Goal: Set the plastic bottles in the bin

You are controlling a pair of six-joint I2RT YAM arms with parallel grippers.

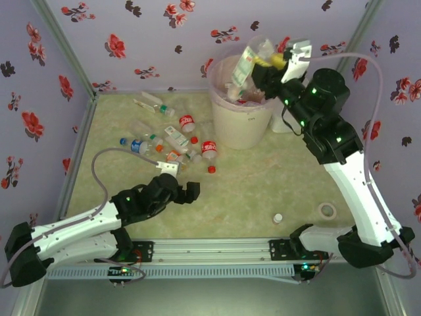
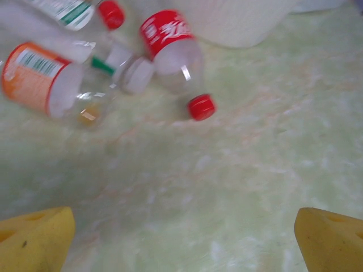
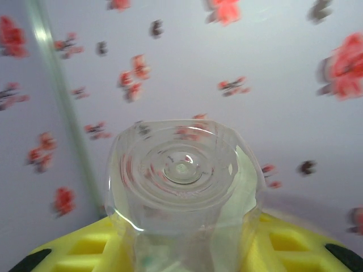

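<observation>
Top: one bin [image 1: 240, 118], far centre. About eight bottles [image 1: 172, 138] heaped left of it on the marbled green worktop [image 1: 263, 191]; overlap blurs the count. Floral walls [image 1: 131, 39].
Left wrist: left fingers [image 2: 34, 241] spread wide, empty; four bottles, cut off.
Right wrist: right fingers [image 3: 79, 249] clamp one held bottle [image 3: 181, 181]; wall blurred.

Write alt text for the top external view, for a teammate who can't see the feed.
The right arm holds a clear bottle in its jaws over the cream bin at the table's far side. The left arm reaches low toward the loose bottles lying left of the bin, its jaws open and empty.
</observation>
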